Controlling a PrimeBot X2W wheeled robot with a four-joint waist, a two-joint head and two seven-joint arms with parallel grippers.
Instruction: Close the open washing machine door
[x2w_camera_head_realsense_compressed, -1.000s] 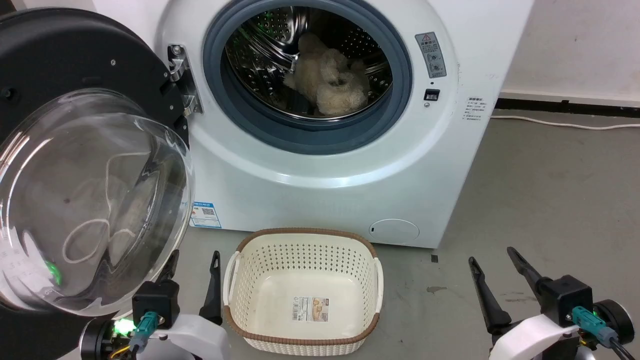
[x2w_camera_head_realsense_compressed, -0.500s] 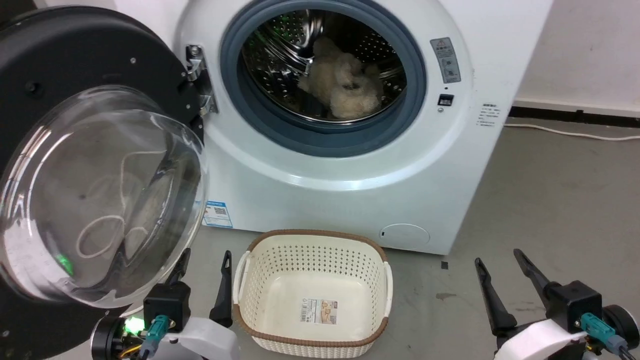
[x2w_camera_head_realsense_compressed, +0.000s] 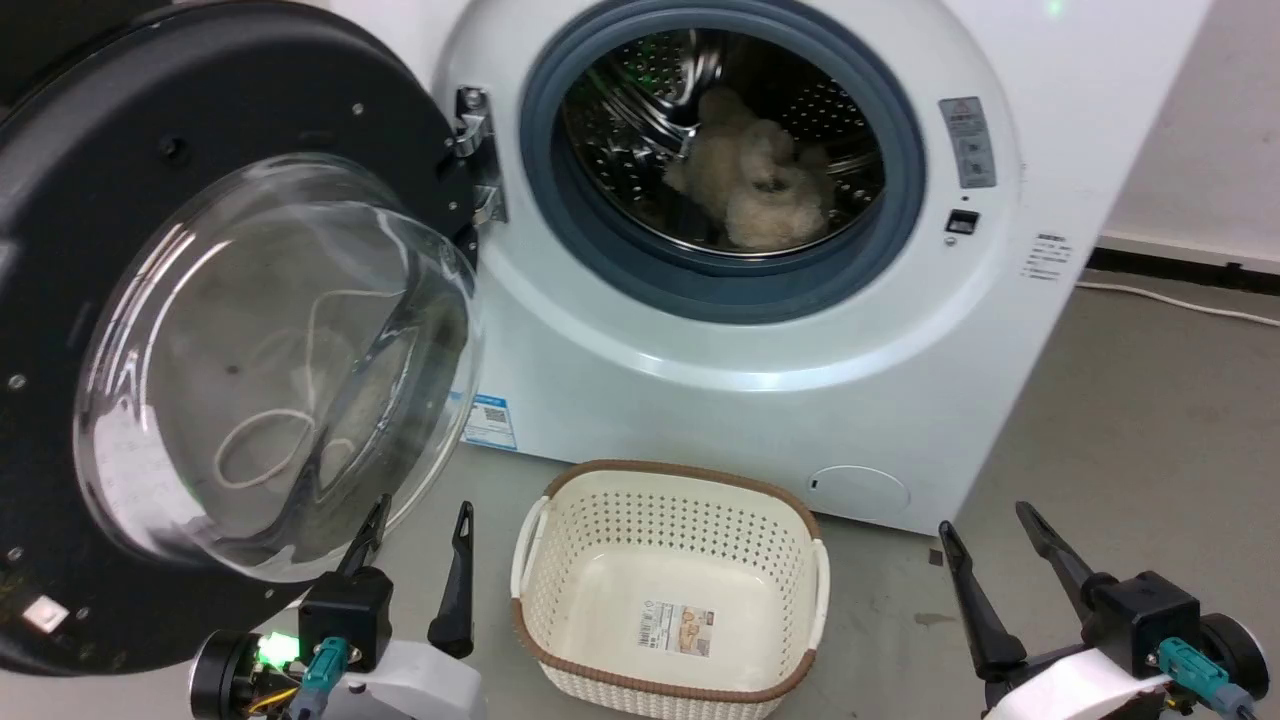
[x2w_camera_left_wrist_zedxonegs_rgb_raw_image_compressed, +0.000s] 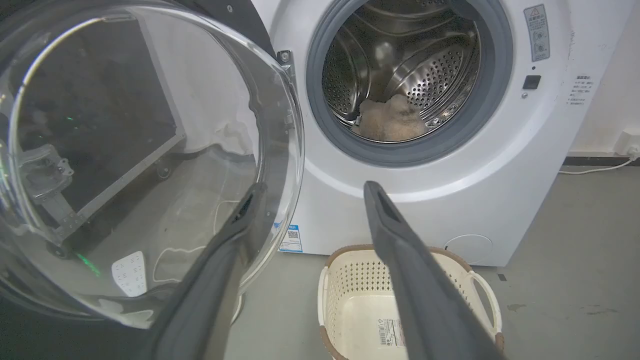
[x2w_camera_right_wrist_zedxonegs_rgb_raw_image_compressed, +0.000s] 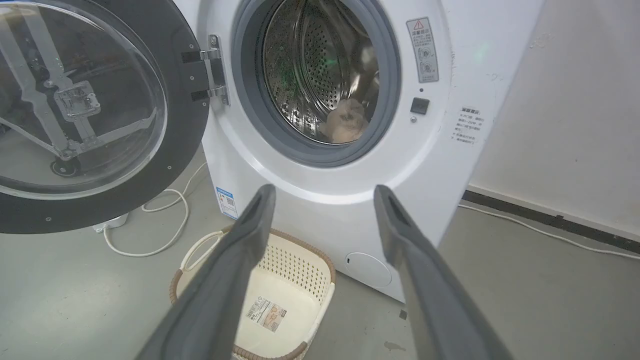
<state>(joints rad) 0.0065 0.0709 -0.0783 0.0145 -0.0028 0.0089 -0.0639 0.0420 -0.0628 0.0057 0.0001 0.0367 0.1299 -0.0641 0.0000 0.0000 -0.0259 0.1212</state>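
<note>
The washing machine door (x2w_camera_head_realsense_compressed: 270, 360), black-framed with a bulging clear glass bowl, stands swung wide open on its hinge at the left of the white washer (x2w_camera_head_realsense_compressed: 760, 400). My left gripper (x2w_camera_head_realsense_compressed: 421, 505) is open and low, just under the bowl's lower right edge. In the left wrist view the door (x2w_camera_left_wrist_zedxonegs_rgb_raw_image_compressed: 140, 150) is at the left, and one finger of the left gripper (x2w_camera_left_wrist_zedxonegs_rgb_raw_image_compressed: 314, 187) overlaps the glass rim; I cannot tell if they touch. My right gripper (x2w_camera_head_realsense_compressed: 983, 518) is open at the lower right, well clear of the door (x2w_camera_right_wrist_zedxonegs_rgb_raw_image_compressed: 85, 110), and it (x2w_camera_right_wrist_zedxonegs_rgb_raw_image_compressed: 324, 189) points at the washer's front.
A beige fluffy item (x2w_camera_head_realsense_compressed: 760, 180) lies in the steel drum. A cream perforated basket (x2w_camera_head_realsense_compressed: 680, 467) with a brown rim stands on the grey floor before the washer, between my grippers. A white cable (x2w_camera_right_wrist_zedxonegs_rgb_raw_image_compressed: 170, 235) loops on the floor under the door. A wall stands at the right.
The whole head picture has shifted to the right and a little down, so the camera has turned left. Both grippers keep the same open stance; the door has not swung.
</note>
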